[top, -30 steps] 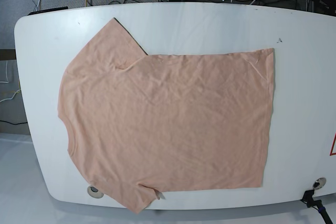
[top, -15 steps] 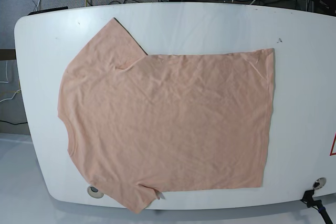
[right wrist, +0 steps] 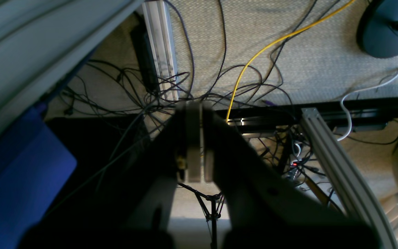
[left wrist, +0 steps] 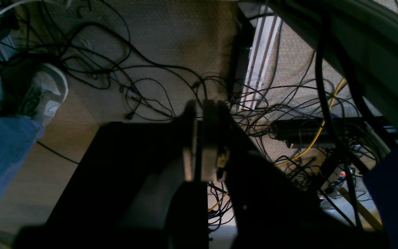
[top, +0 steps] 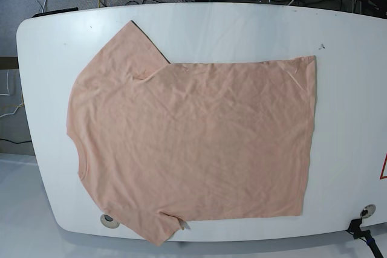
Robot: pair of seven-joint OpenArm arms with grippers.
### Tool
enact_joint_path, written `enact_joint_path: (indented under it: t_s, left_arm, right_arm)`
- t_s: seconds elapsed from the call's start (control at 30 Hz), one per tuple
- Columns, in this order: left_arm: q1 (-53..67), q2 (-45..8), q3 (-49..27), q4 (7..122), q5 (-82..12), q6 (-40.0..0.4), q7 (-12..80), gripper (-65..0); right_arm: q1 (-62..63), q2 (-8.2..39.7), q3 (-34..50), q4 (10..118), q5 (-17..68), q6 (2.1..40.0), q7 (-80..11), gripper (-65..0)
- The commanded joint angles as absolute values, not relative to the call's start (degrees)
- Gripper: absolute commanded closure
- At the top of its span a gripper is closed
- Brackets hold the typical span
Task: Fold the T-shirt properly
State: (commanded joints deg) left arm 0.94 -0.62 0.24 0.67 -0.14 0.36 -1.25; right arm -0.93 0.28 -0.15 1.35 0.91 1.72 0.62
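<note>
T-shirt (top: 193, 143) lies spread flat on the white table (top: 351, 89), collar toward the base view's left, near sleeve over the edge. Left claw (left wrist: 200, 141) and right claw (right wrist: 195, 145) are seen clenched, empty, hanging past the far edge above floor cables (left wrist: 123, 83). Risk judged: hanging sleeve dragged off, wrinkles folded in.

A plain peach-pink T-shirt (top: 193, 143), unpatterned, is seen on a white counter (top: 344, 89). Past the dark left tool (left wrist: 200, 138), black cables (left wrist: 116, 79), one yellow cable (left wrist: 318, 131), beige carpet (left wrist: 171, 34) and blue denim (left wrist: 2, 152) are shown. Beyond the dark right tool (right wrist: 195, 141), a yellow cable (right wrist: 264, 52) and a blue panel (right wrist: 16, 173) are shown.
</note>
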Motion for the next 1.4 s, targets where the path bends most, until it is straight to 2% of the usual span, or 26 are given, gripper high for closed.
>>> enact_joint_path:
  t_s: [1.4]
  left_arm:
    - [1.1,-0.9,0.5,0.7,-0.1,0.1,-2.7,-0.4]
  right_arm:
    - [-1.2,0.7,-0.3,1.7,1.0,2.2,0.0,-0.6]
